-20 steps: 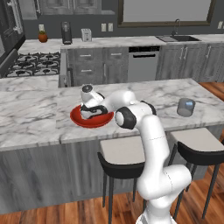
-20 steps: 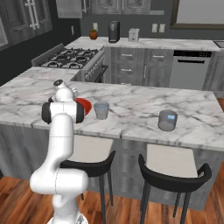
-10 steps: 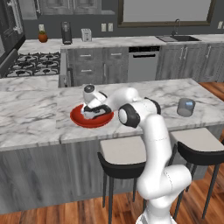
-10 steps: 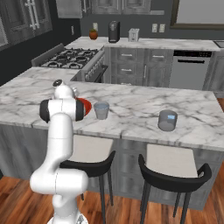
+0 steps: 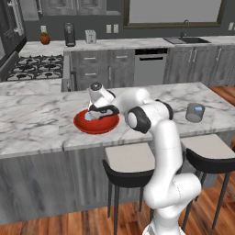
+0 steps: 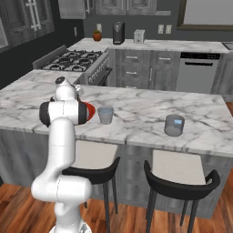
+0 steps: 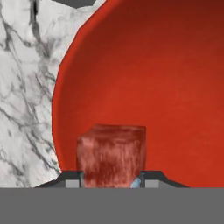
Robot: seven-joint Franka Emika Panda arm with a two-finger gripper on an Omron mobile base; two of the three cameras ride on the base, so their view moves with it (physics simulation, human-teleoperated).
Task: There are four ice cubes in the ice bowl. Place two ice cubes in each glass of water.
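Note:
The red ice bowl (image 5: 81,125) sits on the marble island, and my gripper (image 5: 92,115) is down inside it. In the hand view an ice cube (image 7: 111,153), tinted red by the bowl (image 7: 170,83) behind it, sits between my fingertips (image 7: 71,180), with the gripper (image 7: 111,180) shut on it. A pale blue cube (image 5: 87,116) shows at the hand. One glass of water (image 6: 105,114) stands just right of the bowl (image 6: 90,110). The other glass (image 6: 174,125) stands farther right, also seen as the glass (image 5: 195,112) near the island's right end.
Two black stools (image 5: 130,164) (image 6: 180,169) stand under the island's front edge. A stove (image 6: 75,58) and the back counter with a toaster (image 5: 90,36) and a coffee maker (image 5: 69,34) lie beyond the island.
The hand has lifted a little inside the bowl. The glasses and the bowl have not moved.

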